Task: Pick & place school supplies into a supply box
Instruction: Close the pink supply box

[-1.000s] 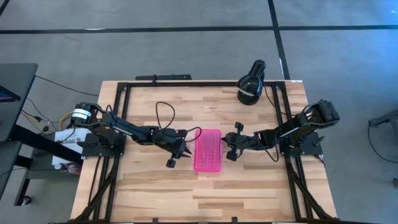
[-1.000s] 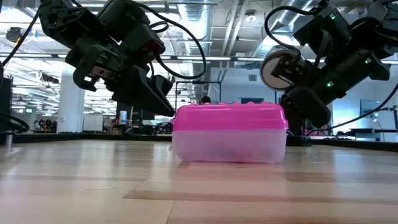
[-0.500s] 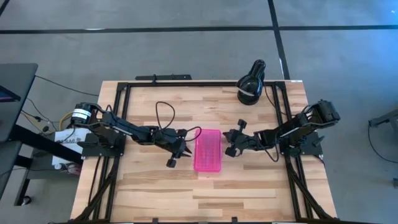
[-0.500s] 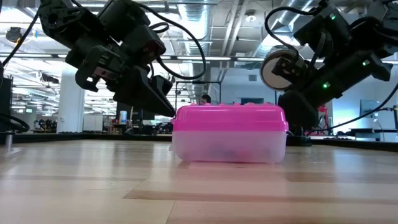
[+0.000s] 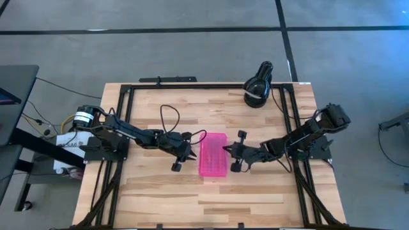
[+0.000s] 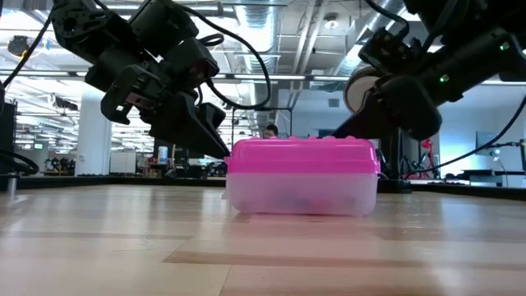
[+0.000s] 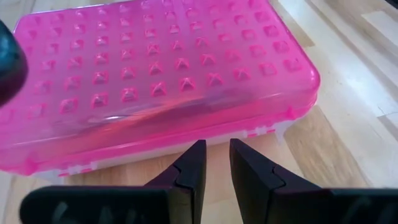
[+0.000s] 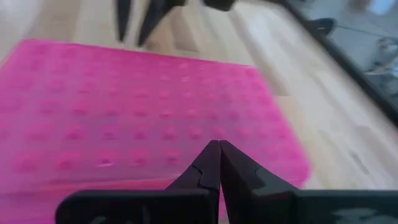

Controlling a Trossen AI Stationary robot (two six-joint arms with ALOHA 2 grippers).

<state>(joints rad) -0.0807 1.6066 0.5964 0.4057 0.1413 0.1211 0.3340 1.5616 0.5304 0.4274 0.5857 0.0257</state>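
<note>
The right gripper, fingers clenched, has moved in to touch the pink supply box — maybe pressing its lid down — while the left gripper waits beside, fingers a bit apart, holding nothing.

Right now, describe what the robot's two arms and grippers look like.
Both arms are dark, slim and jointed, with black cables looping off them. The left gripper and right gripper each end in two black, tapering, wedge-shaped fingers. The right arm shows a round pale disc and small green lights.

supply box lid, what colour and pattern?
Hot pink, with a grid of small raised studs. The supply box lid shows best in the left wrist view.
</note>
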